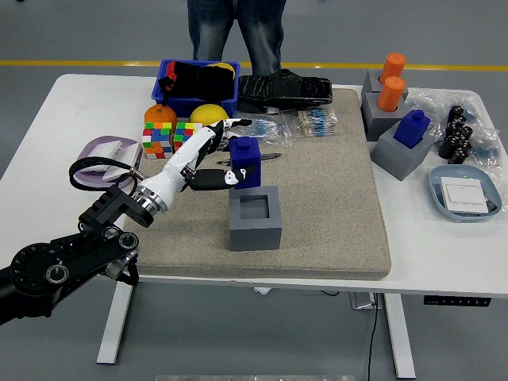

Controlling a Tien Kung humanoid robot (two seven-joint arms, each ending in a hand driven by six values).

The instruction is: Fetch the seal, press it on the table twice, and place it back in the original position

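The seal [245, 162] is deep blue, its holder block [255, 218] plain grey. The left hand [208, 155] is white with black fingertips, on a black arm. The mat [333, 198] is speckled beige on a white bench [48, 151]. Two cubes [173, 140] show many-coloured squares. The bin [176, 101] is blue, the orange [159, 116] orange, the lemon [209, 114] yellow.

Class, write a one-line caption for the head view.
Left hand holds the blue seal lifted above its empty grey holder on the mat.
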